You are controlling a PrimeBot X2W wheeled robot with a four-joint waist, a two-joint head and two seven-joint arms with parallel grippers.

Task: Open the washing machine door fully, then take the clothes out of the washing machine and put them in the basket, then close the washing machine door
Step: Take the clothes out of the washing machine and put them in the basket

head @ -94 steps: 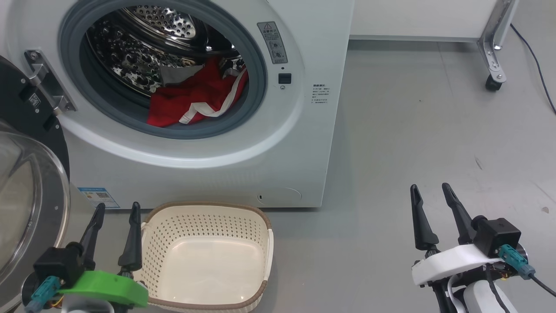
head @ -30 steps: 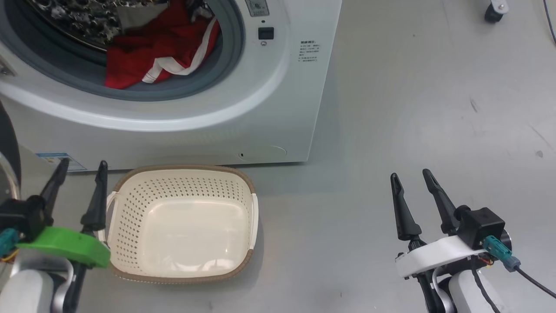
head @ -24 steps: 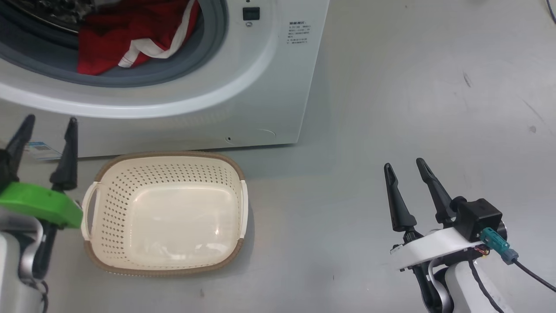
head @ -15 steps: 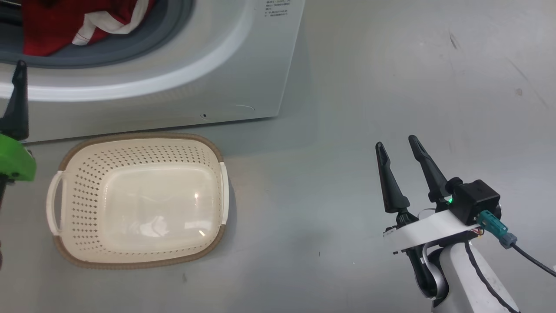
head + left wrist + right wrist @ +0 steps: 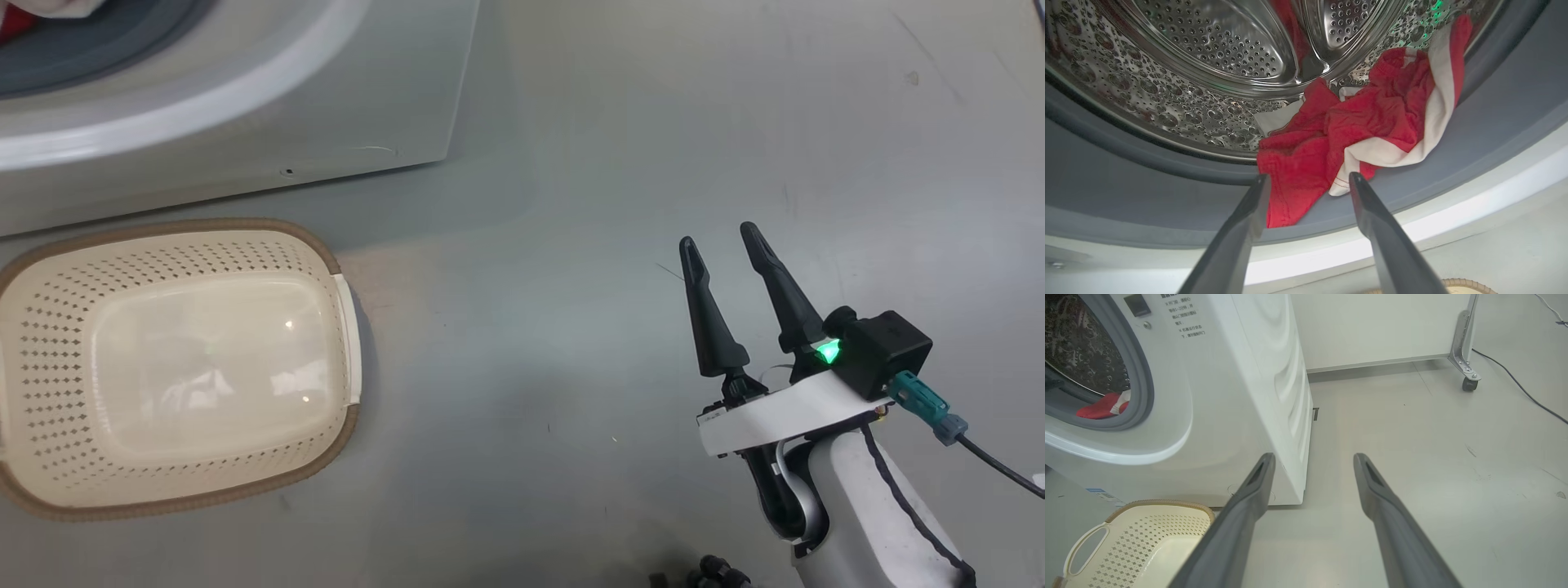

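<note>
Our left hand (image 5: 1308,176) hovers with fingers spread at the mouth of the washing machine (image 5: 1229,375), tips near the red and white clothes (image 5: 1372,118). These lie at the front of the drum (image 5: 1208,53), spilling onto the grey gasket (image 5: 1126,175). Our right hand (image 5: 717,235), spread and holding nothing, hangs over the floor (image 5: 571,245) right of the washing machine. The basket (image 5: 163,233) sits just before the washing machine.
</note>
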